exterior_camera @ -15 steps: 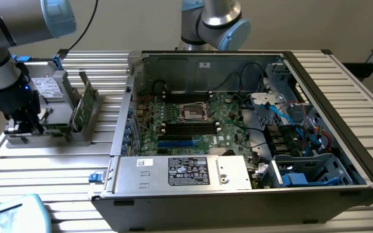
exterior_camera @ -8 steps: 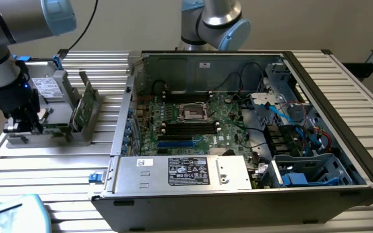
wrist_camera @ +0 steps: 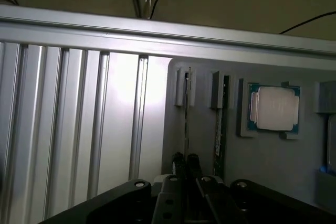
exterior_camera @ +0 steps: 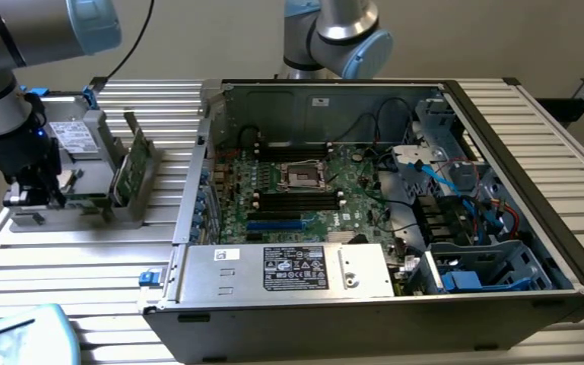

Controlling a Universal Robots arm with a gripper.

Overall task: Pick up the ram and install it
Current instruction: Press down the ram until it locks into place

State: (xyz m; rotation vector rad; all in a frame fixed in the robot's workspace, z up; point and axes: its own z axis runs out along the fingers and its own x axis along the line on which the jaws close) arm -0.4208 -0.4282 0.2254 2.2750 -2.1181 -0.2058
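Note:
In the wrist view the ram [wrist_camera: 187, 114] shows edge-on as a thin stick standing in a slot of the grey holder [wrist_camera: 199, 129]. My gripper [wrist_camera: 186, 162] is shut on its near end, one dark finger on each side. In the exterior view my gripper [exterior_camera: 30, 199] is low over the near end of the grey holder [exterior_camera: 119, 209], at the exterior view's left, outside the computer case. The black memory slots [exterior_camera: 290, 199] lie on the green motherboard [exterior_camera: 358, 217] inside the case, well apart from the gripper.
A second green stick [wrist_camera: 219, 129] stands in the neighbouring holder slot, and a tall green board [exterior_camera: 130, 163] leans in the holder. A silver processor [wrist_camera: 274, 107] sits in its pocket. The open case [exterior_camera: 195, 190] has its metal wall between holder and motherboard. The power supply [exterior_camera: 292, 268] fills the case front.

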